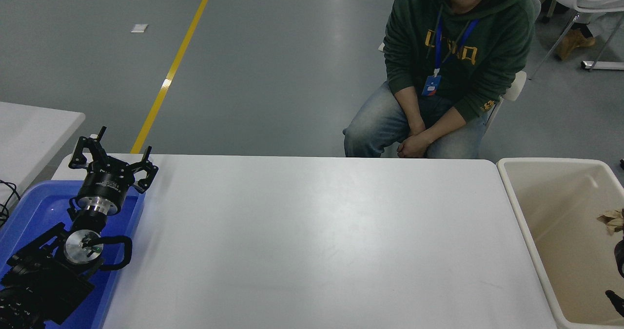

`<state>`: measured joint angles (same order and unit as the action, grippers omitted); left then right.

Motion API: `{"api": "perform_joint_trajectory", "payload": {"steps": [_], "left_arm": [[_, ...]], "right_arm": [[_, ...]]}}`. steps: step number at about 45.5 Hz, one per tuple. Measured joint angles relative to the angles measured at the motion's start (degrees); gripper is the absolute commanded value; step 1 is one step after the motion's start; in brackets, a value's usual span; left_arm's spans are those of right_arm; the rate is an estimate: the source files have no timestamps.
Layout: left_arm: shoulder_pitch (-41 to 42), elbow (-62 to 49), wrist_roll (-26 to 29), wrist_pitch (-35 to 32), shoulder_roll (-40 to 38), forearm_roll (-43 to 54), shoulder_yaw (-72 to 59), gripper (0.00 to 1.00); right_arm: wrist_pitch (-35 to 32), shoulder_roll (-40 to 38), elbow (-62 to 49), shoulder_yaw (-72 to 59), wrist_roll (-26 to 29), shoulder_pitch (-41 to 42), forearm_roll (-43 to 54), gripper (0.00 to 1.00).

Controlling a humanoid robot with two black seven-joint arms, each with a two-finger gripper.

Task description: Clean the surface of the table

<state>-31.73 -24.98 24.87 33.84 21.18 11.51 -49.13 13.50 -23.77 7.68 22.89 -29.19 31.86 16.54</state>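
The white table surface [312, 241] fills the middle of the head view, with nothing lying on it. My left gripper [114, 157] is open and empty, parked over a blue tray at the table's left end. Only a black sliver of my right gripper [620, 257] shows at the right edge, low over the beige bin [516, 192]. A crumpled brown paper [612, 220] sits just above that sliver, inside the bin's outline. I cannot tell whether it is held or lying loose.
The blue tray [29, 212] lies under my left arm. A person in a green hoodie [453, 51] sits at the far side, hands clasped. The corner of a smaller white table [34, 129] shows at far left.
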Motion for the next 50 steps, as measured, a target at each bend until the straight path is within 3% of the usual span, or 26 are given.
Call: {"api": "perform_joint_trajectory", "payload": {"steps": [3,5,6,39,50], "left_arm": [[0.0,0.0,0.0,0.0,0.0,0.0,0.0,1.0],[0.0,0.0,0.0,0.0,0.0,0.0,0.0,1.0],[0.0,0.0,0.0,0.0,0.0,0.0,0.0,1.0],[0.0,-0.01,0.0,0.0,0.0,0.0,0.0,1.0],[0.0,-0.03,0.0,0.0,0.0,0.0,0.0,1.0]], "right_arm": [[0.18,0.67,-0.75,-0.33,0.0,0.55,-0.1,0.46],[0.4,1.14,-1.21,-0.53,0.0,0.92,-0.24,0.93],[0.45,1.26,-1.3,-0.58,0.0,0.99,-0.28,1.0],[1.47,2.52,-3.69,-1.49,-0.15,1.63,-1.58,1.0],[-0.79,1.37,-3.98,-1.44,0.05,2.13,-5.91,1.0]]}}
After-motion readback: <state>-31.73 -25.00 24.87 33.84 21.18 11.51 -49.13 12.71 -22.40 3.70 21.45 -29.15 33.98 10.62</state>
